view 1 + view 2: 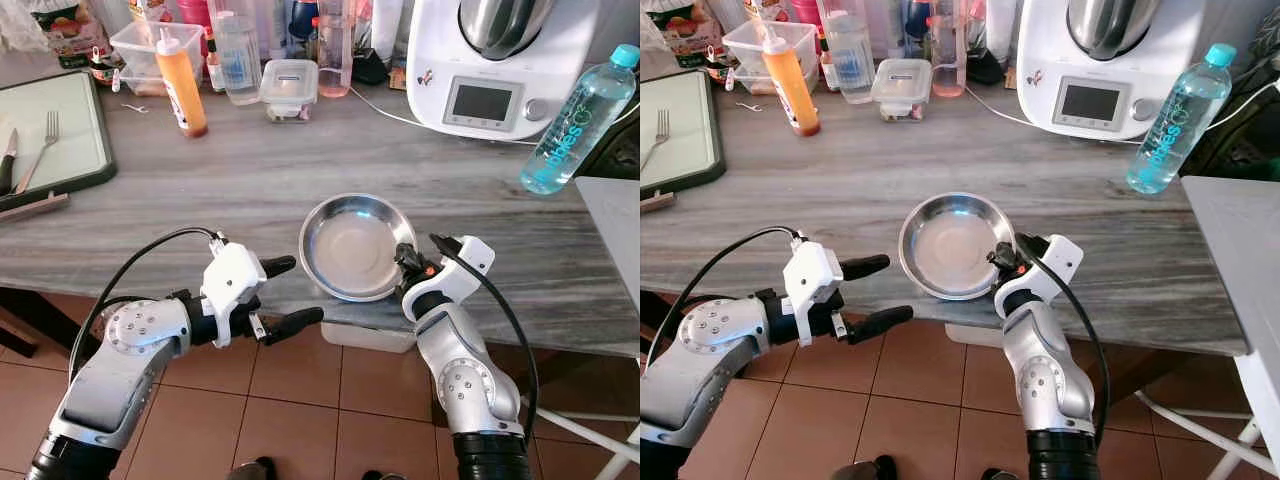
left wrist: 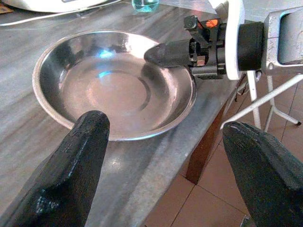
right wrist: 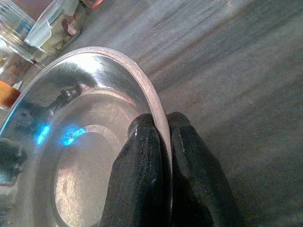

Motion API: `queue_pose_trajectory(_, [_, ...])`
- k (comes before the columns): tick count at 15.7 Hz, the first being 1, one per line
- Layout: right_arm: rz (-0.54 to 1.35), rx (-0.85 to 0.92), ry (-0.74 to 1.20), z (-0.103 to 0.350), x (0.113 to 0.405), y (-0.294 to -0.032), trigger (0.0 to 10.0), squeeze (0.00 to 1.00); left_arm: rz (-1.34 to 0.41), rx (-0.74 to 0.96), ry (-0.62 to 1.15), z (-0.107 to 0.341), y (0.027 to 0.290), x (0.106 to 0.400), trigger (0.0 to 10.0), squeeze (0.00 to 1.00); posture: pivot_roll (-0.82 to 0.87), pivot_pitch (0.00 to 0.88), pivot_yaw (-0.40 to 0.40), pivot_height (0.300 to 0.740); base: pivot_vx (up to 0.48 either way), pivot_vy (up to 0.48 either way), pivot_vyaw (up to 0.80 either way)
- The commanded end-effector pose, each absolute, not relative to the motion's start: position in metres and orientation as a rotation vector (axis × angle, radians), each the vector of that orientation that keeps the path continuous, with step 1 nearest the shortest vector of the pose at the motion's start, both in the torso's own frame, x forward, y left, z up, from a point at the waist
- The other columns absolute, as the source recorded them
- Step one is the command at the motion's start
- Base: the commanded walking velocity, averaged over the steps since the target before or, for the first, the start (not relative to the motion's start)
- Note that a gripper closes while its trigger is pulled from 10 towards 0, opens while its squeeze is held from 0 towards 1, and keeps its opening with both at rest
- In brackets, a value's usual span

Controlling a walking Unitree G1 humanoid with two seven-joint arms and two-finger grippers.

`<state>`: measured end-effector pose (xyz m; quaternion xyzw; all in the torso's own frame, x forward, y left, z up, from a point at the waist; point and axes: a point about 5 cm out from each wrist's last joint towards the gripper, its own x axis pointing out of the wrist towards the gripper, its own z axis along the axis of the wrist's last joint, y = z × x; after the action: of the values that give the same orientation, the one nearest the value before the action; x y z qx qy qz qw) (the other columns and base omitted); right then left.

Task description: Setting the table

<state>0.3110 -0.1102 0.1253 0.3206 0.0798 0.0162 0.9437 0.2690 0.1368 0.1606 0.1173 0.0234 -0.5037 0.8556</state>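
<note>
A shiny steel bowl rests on the grey marble counter near its front edge. My right gripper is shut on the bowl's right rim; in the right wrist view both black fingers pinch the rim between them. My left gripper hovers open just off the counter's front edge, left of the bowl, its two fingertips spread wide and pointing toward it. A fork and a knife lie on a green tray at the far left.
At the back stand an orange sauce bottle, plastic containers, a white kitchen machine and a tilted blue water bottle. A white table edge is at the right. Tiled floor lies below the counter.
</note>
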Motion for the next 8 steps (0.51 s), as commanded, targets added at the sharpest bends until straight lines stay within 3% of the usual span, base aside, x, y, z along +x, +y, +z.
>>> queue_pose_trajectory(1, [0.014, 0.718, 0.266, 0.1031, 0.3005, -0.0911, 10.0, 0.00, -1.074, 0.246, 0.056, 0.1598, 0.1351, 0.2664, 10.0, 0.00, 0.17, 0.163, -0.010, 0.740, 0.000, 0.000, 0.00])
queue_pose_trajectory(2, [0.015, 0.730, 0.261, 0.1034, 0.3012, -0.0917, 10.0, 0.81, -1.076, 0.245, 0.055, 0.1602, 0.1342, 0.2666, 10.0, 0.00, 0.17, 0.162, -0.011, 0.740, 0.000, 0.000, 0.00])
queue_pose_trajectory(3, [0.016, 0.732, 0.260, 0.1035, 0.3016, -0.0921, 10.0, 1.00, -1.076, 0.243, 0.055, 0.1603, 0.1337, 0.2666, 10.0, 0.00, 0.17, 0.161, -0.011, 0.740, 0.000, 0.000, 0.00])
queue_pose_trajectory(8, [0.026, 0.743, 0.256, 0.1051, 0.3065, -0.0907, 10.0, 1.00, -1.080, 0.242, 0.055, 0.1603, 0.1315, 0.2665, 10.0, 0.00, 0.17, 0.159, -0.011, 0.740, 0.000, 0.000, 0.00])
